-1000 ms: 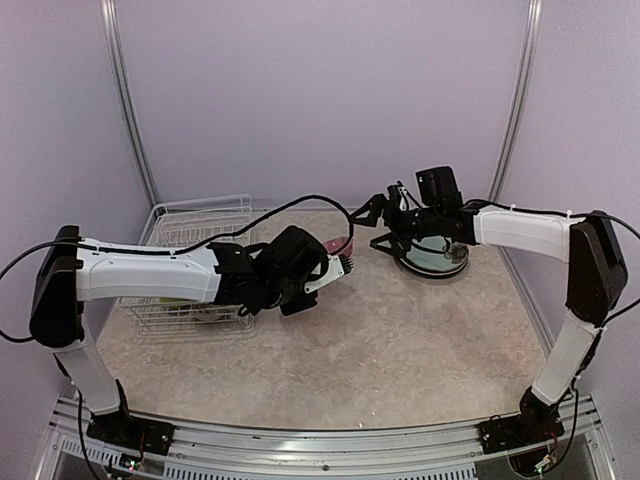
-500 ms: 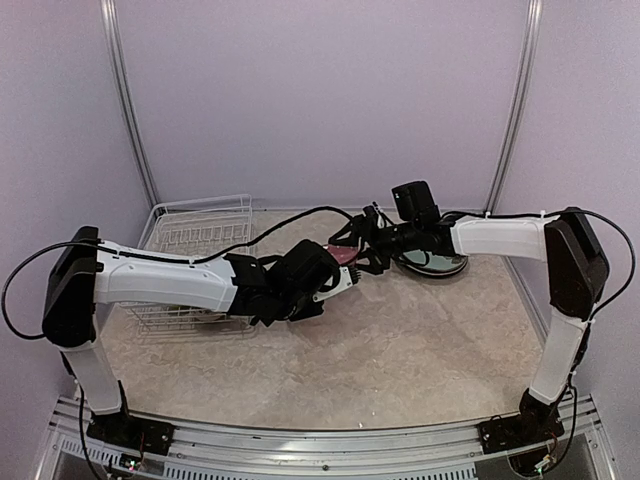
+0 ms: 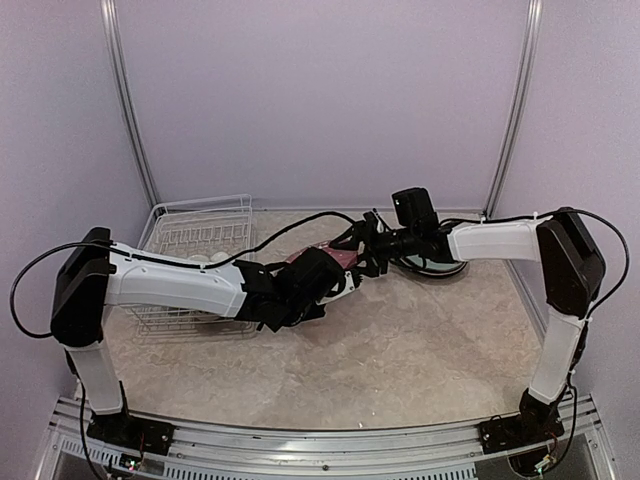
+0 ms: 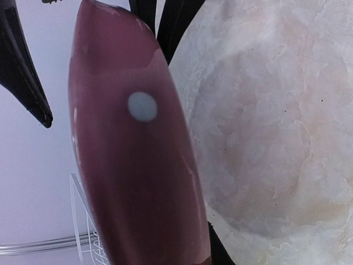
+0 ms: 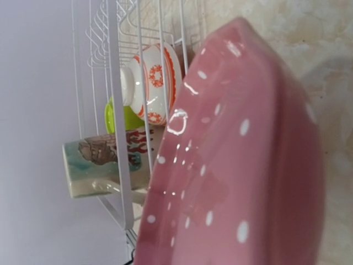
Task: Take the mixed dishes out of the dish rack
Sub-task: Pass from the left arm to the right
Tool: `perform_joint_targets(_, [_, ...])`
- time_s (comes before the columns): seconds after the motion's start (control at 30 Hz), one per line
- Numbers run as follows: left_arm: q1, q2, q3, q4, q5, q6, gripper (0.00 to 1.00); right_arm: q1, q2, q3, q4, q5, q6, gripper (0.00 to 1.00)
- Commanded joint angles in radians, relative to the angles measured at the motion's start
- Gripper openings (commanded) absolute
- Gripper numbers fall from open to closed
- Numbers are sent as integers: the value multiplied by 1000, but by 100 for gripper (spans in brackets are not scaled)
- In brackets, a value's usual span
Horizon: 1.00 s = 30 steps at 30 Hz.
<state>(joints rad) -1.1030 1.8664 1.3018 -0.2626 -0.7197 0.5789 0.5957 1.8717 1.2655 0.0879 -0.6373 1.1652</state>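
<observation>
The right gripper (image 3: 362,257) has left the plate stack (image 3: 447,266) and reached the pink polka-dot plate (image 3: 338,257).

I see a glossy, glazed pink polka-dot plate (image 5: 237,154), a smooth white coated-wire dish rack (image 3: 200,225), and a matt, stone-patterned counter (image 3: 400,340).

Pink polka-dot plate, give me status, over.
Left gripper shut on pink polka-dot plate, held on edge over table. Right gripper open at its far rim. Mug, lime-green bowl, white-and-red bowl in dish rack.
</observation>
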Motion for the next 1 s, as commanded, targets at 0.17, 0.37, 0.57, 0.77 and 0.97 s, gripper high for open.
perform_joint_targets(0.17, [-17, 2, 48, 117, -45, 24, 0, 11, 26, -11, 110, -29, 30, 50])
perform_joint_targets(0.37, [-17, 3, 50, 118, -53, 25, 0, 7, 27, -53, 236, -28, 93, 7])
perform_joint_targets(0.57, [-17, 5, 59, 107, -62, 11, 12, 3, 19, -51, 248, -18, 85, 0])
perform_joint_targets(0.77, [-16, -18, 83, 34, -26, -59, 68, -16, -1, -75, 274, 9, 67, 0])
perform_joint_targets(0.97, [-10, -64, 88, -13, 39, -129, 91, -40, -27, -81, 255, 45, 21, 0])
